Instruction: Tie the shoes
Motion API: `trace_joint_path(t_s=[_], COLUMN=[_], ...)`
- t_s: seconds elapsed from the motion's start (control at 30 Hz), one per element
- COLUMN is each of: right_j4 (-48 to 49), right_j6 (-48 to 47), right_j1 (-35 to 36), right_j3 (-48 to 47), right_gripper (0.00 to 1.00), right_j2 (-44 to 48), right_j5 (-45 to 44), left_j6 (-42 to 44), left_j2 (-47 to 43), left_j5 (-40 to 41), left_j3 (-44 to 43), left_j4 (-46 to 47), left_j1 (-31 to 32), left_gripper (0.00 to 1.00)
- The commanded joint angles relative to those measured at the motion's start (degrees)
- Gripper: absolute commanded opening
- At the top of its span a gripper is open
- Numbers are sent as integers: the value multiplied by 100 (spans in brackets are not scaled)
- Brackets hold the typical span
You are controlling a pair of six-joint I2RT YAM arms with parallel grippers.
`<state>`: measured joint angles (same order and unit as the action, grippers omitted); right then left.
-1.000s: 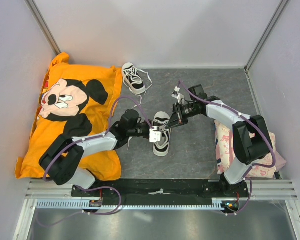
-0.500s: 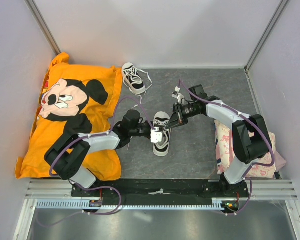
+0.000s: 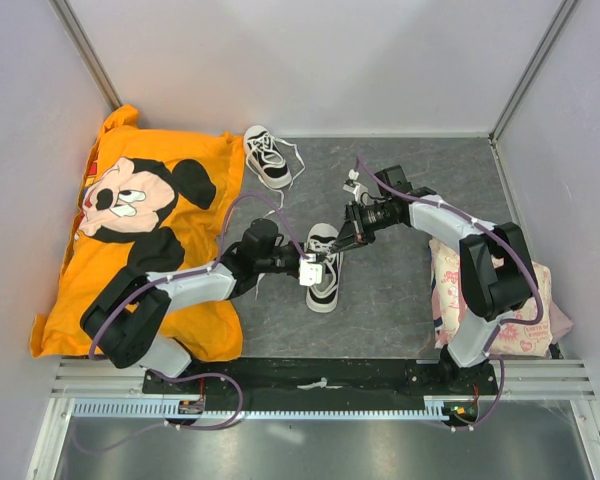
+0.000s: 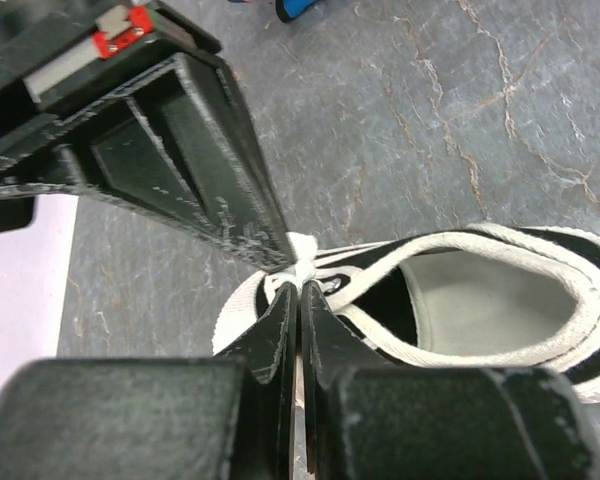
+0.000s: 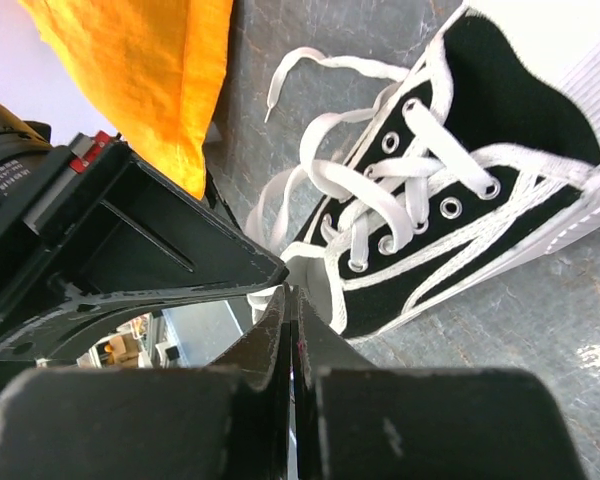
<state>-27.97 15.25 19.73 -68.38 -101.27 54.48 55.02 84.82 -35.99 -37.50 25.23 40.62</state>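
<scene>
left jaws and right jaws clamped on laces of near shoe, both barely shifted since before

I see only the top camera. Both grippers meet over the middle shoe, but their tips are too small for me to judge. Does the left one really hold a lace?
Observer: Yes. In the left wrist view the left gripper is shut on a white lace, just at the front of the opening of the shoe.
Operator: And the right one?
Observer: In the right wrist view the right gripper is shut too, and a lace strand from the top eyelets runs into its tips.
Operator: Is a bow formed?
Observer: I see none. One lace end lies loose on the table, beside the orange cloth.
</scene>
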Motion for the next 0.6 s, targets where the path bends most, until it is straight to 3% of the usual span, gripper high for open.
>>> trace_joint_path(t_s=[0.0,0.03,0.23,0.57], right_j4=[107,81,-534,-1378], right_j6=[-118,-188,-1013,-2192], right_j1=[-13,-13,-100,93], right_j3=[-377,-474,-1167,-1889], right_gripper=[3,14,43,49], right_j2=[-103,-129,-269,-946], right_j5=[-192,-166,-639,-1027], left_j6=[201,245,245,325], left_j2=[-141,-132,-79,79], left_j5=[-119,-102,-13,-5], left_j3=[-223,-249,-320,-452], left_j4=[-343,-466,-643,-722], left_j1=[-10,-10,-89,-125], left_gripper=[2,2,2,2])
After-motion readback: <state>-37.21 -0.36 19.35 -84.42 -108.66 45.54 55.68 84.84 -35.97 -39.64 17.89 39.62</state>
